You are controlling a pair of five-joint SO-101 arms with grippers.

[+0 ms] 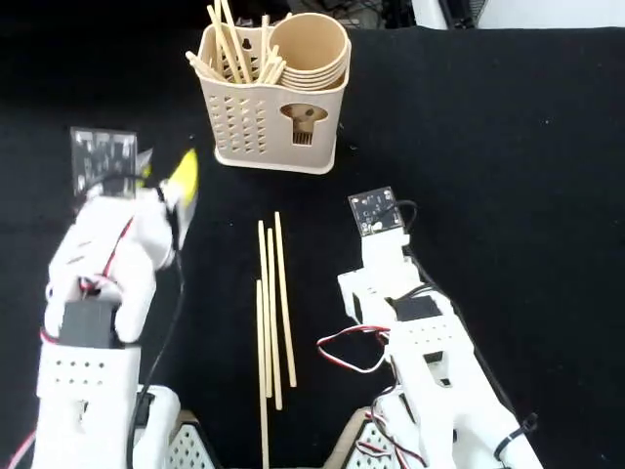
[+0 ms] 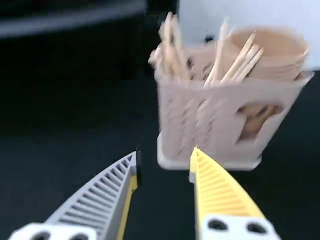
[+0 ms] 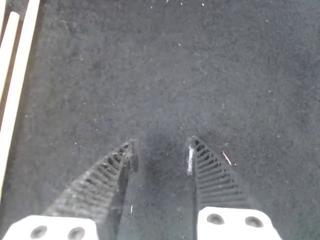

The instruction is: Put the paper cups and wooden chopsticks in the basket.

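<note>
Open desk [image 1: 518, 147] stretches wide to the right of the basket [image 1: 256, 127]. Loose chopsticks [image 1: 276, 303] lie along the middle lane in front of it. Standing chopsticks [image 1: 229, 44] and stacked paper cups [image 1: 311, 49] crowd the basket's mouth.

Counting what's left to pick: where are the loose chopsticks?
High view: the loose chopsticks lie side by side on the black cloth between the left arm and the right arm, short of the basket and not touching it.

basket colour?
Cream basket, with small holes in its walls; high view shows it best.
</note>
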